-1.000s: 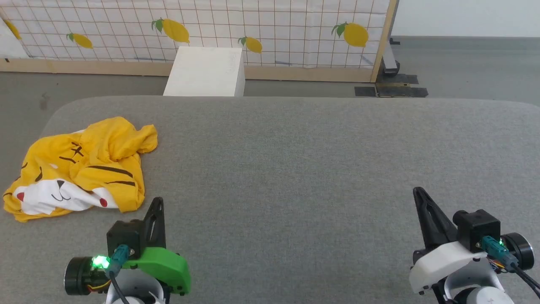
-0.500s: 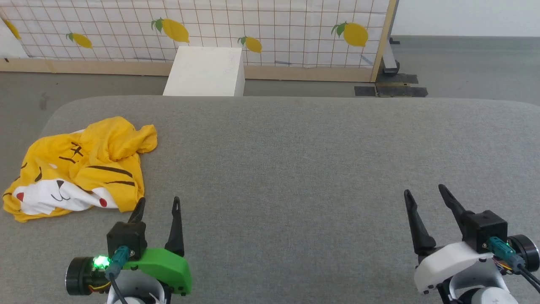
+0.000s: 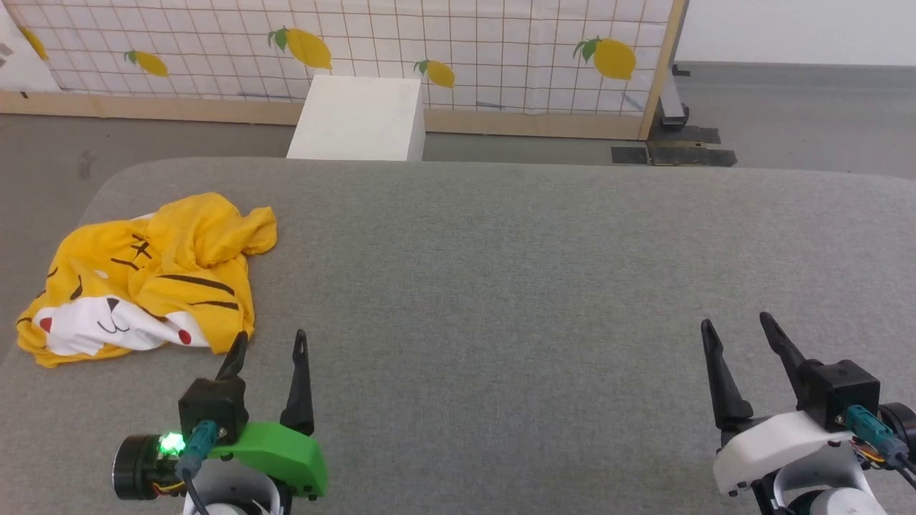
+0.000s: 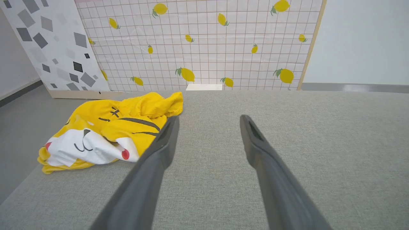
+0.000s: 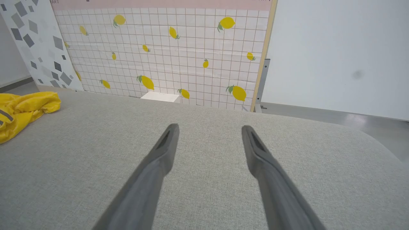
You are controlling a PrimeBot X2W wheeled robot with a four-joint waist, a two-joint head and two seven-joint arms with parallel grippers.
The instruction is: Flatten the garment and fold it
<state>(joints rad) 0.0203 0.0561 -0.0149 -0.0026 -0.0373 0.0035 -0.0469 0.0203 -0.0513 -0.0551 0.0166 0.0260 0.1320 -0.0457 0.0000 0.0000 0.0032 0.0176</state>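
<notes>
The garment point(image 3: 143, 279) is a bright yellow T-shirt with a tiger face print, lying crumpled at the left end of the grey table point(image 3: 501, 272). In the left wrist view the garment point(image 4: 108, 127) sits just left of the fingers. My left gripper point(image 3: 270, 342) stands open near the table's front, its left fingertip close to the garment's near right corner, holding nothing. My right gripper point(image 3: 737, 322) is open at the front right, far from the garment. In the right wrist view a yellow sleeve of the garment point(image 5: 25, 107) shows at the far left, with the right gripper point(image 5: 209, 127) empty.
A white box point(image 3: 358, 118) stands on the floor behind the table. A lemon-print grid panel point(image 3: 429, 43) with a wooden frame runs along the back. A speckled panel point(image 4: 48, 44) stands at the far left. The table's left edge is close to the garment.
Both grippers have opened from shut over the same stretch. The head camera has shifted slightly, so the whole scene sits a little to the right. The garment lies as before.
</notes>
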